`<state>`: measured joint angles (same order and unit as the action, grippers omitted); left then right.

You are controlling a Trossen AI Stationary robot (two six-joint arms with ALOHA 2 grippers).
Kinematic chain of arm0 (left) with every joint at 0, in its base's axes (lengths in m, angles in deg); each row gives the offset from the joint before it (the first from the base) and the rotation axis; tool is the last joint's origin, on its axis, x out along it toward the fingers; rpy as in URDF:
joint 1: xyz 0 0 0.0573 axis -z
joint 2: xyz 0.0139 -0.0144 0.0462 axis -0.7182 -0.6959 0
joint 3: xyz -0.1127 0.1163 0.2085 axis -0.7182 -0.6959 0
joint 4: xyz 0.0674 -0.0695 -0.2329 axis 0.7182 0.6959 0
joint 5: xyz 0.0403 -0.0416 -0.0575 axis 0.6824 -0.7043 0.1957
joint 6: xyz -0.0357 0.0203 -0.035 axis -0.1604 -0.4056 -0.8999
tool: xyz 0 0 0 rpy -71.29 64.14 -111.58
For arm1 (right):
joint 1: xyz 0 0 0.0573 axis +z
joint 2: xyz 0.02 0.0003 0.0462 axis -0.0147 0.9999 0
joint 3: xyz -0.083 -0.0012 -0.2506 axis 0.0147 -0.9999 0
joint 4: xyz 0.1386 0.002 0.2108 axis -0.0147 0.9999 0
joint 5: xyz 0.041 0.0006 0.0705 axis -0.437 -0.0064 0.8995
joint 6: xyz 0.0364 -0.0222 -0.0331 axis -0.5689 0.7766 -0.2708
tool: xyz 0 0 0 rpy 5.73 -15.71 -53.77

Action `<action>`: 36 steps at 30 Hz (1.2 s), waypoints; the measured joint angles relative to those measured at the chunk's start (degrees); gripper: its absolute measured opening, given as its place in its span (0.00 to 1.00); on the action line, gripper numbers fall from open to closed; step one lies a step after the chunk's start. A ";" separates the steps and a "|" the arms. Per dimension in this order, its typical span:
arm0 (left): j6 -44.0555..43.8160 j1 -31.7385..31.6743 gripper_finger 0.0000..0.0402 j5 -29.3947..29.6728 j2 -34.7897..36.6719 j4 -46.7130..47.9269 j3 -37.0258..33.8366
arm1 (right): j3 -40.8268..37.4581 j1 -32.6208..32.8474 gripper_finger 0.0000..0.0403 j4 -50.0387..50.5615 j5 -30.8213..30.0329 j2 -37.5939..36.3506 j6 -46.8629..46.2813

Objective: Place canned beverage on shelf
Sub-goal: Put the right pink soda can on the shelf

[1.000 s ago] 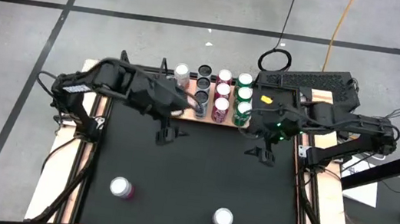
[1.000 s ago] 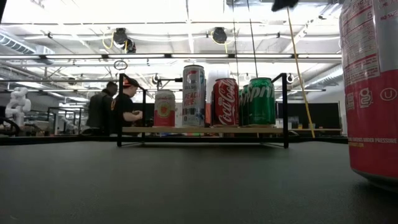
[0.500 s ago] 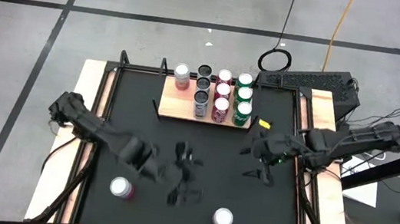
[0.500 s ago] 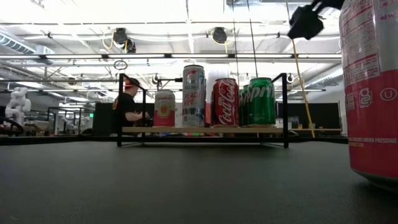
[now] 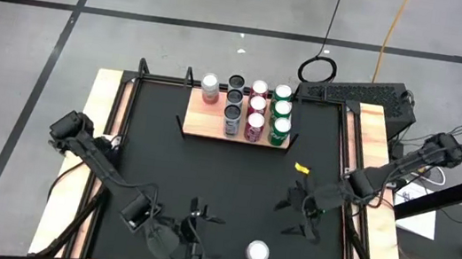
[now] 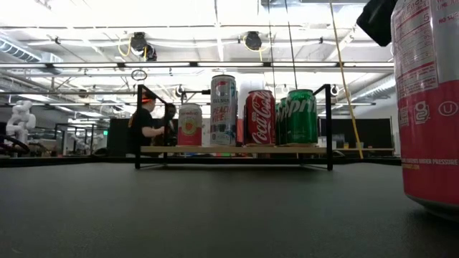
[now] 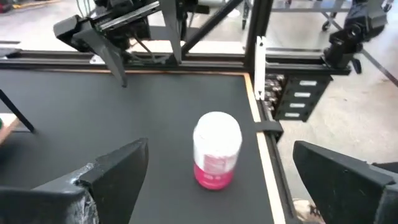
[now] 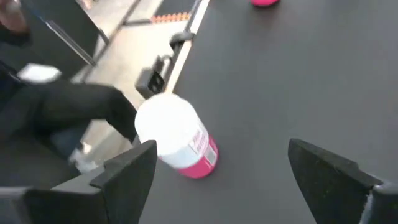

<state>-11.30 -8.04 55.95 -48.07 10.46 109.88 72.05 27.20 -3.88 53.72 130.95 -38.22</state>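
Lining up the left gripper (image 5: 199, 233), fingers spread wide, on the pink-and-white can (image 5: 258, 252) standing upright near the front edge of the mat (image 5: 208, 171), well apart from the shelf (image 5: 214, 125). Holding the right gripper (image 5: 291, 216) near the same can, fingers likewise apart, gripping nothing. Eyeing the free space at the shelf's left front as the likely spot. Risking a clash between both arms.

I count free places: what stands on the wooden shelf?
Upright cans in four columns on the shelf; the leftmost column holds one can. The front cans hide rear labels.
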 joint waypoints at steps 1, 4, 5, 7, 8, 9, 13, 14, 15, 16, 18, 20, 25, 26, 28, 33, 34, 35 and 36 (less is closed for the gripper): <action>-0.47 0.42 0.98 0.09 0.00 -0.09 -0.36 | -0.02 0.95 0.84 0.04 -0.94 0.72 0.14; -2.76 1.34 0.98 1.11 -0.41 -0.19 -1.25 | -0.02 3.24 0.84 -0.96 -2.16 3.65 -1.35; -2.89 1.71 0.98 1.61 -0.65 -0.33 -1.35 | -0.02 3.83 0.84 -1.80 -2.07 4.66 -2.20; -2.86 2.34 0.98 2.66 -1.28 0.07 -1.49 | 0.00 4.80 0.84 -2.86 -1.98 6.67 -3.15; -2.87 2.41 0.98 2.71 -1.74 -0.33 -1.47 | -0.02 5.28 0.84 -2.92 -1.96 7.53 -3.19; -2.87 2.44 0.98 2.83 -2.18 -0.35 -1.46 | -0.02 5.80 0.84 -2.58 -1.94 8.32 -2.97; -2.98 1.97 0.98 5.10 -3.75 -0.40 -1.46 | -0.02 7.72 0.84 -0.27 -1.95 10.39 -2.16; -3.05 1.84 0.98 5.83 -4.11 -0.65 -1.46 | -0.02 8.24 0.84 0.05 -1.95 10.85 -2.29; -3.92 1.71 0.98 6.29 -4.43 -1.00 -1.46 | -0.02 8.65 0.84 0.03 -1.96 11.31 -2.58; -4.62 1.51 0.98 6.63 -4.81 -1.33 -1.46 | -0.02 9.08 0.84 0.01 -1.97 11.75 -2.77; -6.74 1.22 0.98 6.68 -5.21 -1.66 -1.46 | -0.02 9.93 0.84 -0.05 -2.25 12.50 -3.32; -7.44 0.94 0.98 6.72 -5.22 -1.77 -1.46 | -0.02 10.72 0.84 -0.03 -3.95 13.32 -4.17; -6.69 -0.14 0.98 8.13 -5.20 -1.68 -1.44 | 0.00 12.37 0.84 -0.01 -9.20 15.10 -5.74; -5.83 -0.50 0.98 8.26 -5.20 -1.71 -1.44 | 0.00 12.62 0.84 -0.02 -9.69 15.43 -5.98; -5.41 -1.23 0.98 8.26 -5.20 -1.48 -1.44 | 0.00 12.81 0.84 -0.29 -9.69 15.84 -6.76; -4.67 -2.77 0.98 8.24 -5.21 -1.03 -1.44 | 0.00 14.43 0.84 -1.81 -9.72 16.85 -9.74; -4.39 -2.95 0.98 8.21 -5.21 -1.03 -1.44 | 0.00 14.97 0.84 -1.84 -9.73 17.16 -10.36; -4.34 -3.12 0.98 7.99 -5.20 -1.03 -1.44 | 0.00 15.44 0.84 -2.08 -9.74 17.57 -10.99; -4.27 -3.20 0.98 7.87 -5.20 -1.05 -1.44 | 0.00 15.90 0.84 -2.35 -9.76 18.03 -11.70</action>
<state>-15.57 -11.24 63.82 -53.27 9.41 108.44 72.05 43.10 -6.23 43.96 148.98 -49.92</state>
